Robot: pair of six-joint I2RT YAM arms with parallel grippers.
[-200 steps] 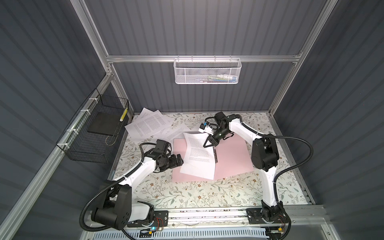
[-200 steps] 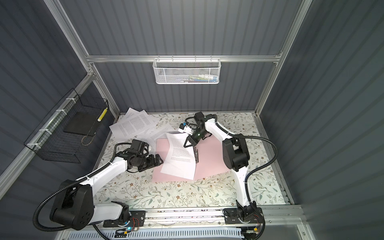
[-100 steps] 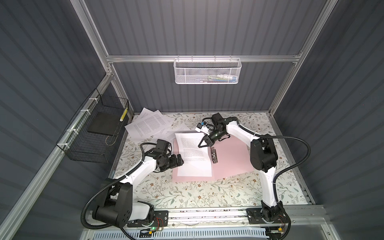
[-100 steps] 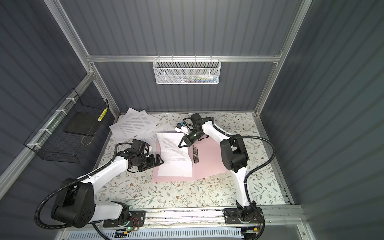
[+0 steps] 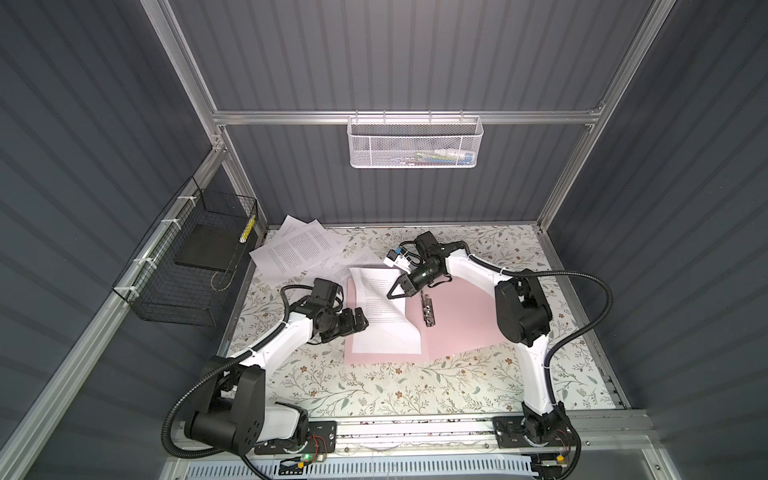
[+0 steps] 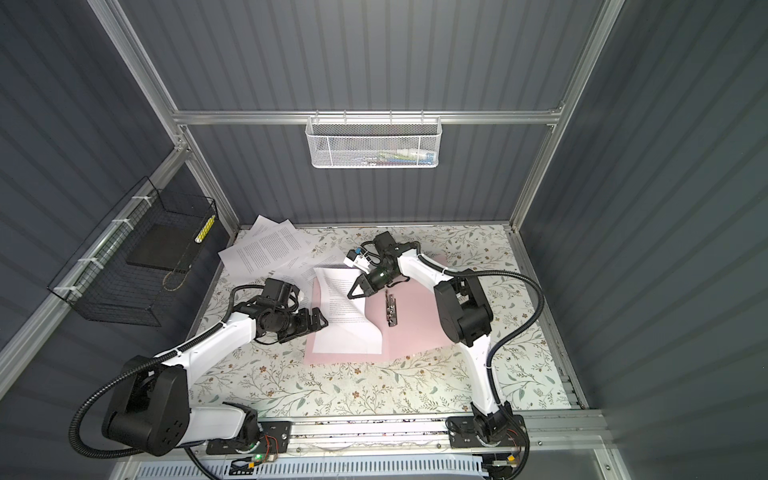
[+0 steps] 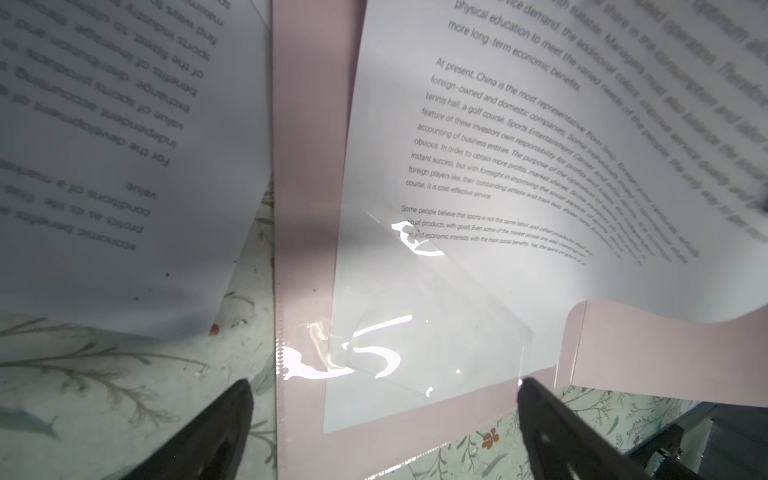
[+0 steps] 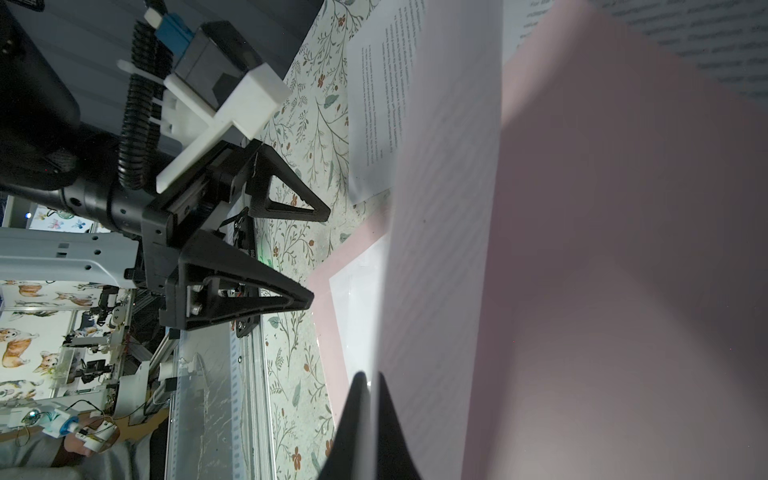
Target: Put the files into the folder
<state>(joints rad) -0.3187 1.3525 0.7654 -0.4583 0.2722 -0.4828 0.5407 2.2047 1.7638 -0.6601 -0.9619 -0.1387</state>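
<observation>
On the pink folder (image 5: 465, 320), right fingers (image 8: 353, 436) pinch a curled sheet (image 5: 382, 320); left fingers (image 7: 216, 428) spread.

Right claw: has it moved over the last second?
Yes. In a top view the right claw, shut on a sheet, has shifted left, away from the metal clip on the folder, which has stayed put.

Both top views are sharp, their walls (image 5: 415, 62) dim. Glare whitens the clear pocket (image 7: 415, 332) just ahead of the left gripper (image 7: 384, 384); the sheet (image 7: 540, 124) blurs farther off.
</observation>
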